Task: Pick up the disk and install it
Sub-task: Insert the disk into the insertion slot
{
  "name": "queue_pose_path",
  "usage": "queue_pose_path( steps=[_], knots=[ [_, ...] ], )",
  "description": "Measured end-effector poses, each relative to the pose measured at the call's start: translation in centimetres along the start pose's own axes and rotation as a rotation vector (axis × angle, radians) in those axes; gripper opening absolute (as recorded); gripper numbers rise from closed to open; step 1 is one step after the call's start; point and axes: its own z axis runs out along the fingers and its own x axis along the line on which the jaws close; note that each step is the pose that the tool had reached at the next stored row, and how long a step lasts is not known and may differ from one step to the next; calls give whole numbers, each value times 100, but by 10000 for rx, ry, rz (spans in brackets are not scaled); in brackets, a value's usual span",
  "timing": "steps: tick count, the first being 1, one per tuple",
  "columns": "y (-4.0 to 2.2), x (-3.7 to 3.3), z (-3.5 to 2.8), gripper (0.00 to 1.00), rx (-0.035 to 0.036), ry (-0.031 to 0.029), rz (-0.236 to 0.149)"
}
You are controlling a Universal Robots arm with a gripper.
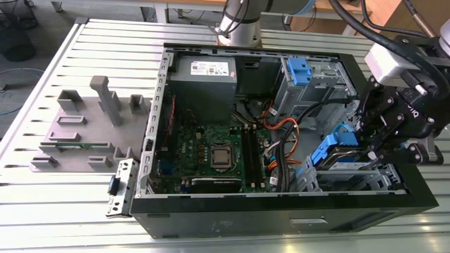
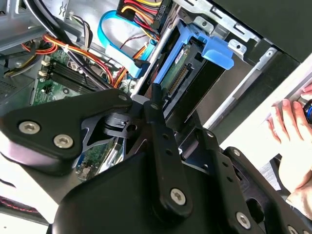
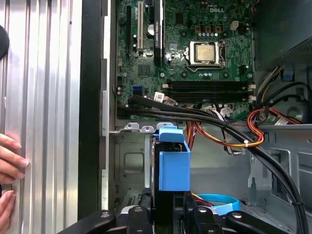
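Slatted aluminium counter (image 1: 84,221), bearing:

1. Computer case (image 1: 281,216), black, lying on its side with the panel off. The motherboard (image 1: 211,147) and the grey power supply (image 1: 204,74) are exposed.
2. Grey fixture plate (image 1: 77,137), beside the case on the exterior view's left.
3. Disk (image 1: 330,150), in its blue carrier. It is off the counter and tilted over the metal drive bay (image 1: 383,176) at the case's front corner, near the orange and black cables.
4. Claw (image 1: 362,153), black, closed on the disk's carrier. In the first wrist view the blue frame sits between the fingers.
5. Person's hand (image 3: 9,161), resting on the counter outside the case wall.

Status: pick-up appears complete. The disk is at the bay mouth but, by its tilt, does not look seated, so installation is judged unfinished.
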Motion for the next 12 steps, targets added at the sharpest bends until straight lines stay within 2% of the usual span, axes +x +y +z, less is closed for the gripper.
queue_pose_path(
  steps=[12],
  knots=[
    [-14, 3, 210, 35, -3, 1, 1]
  ],
)
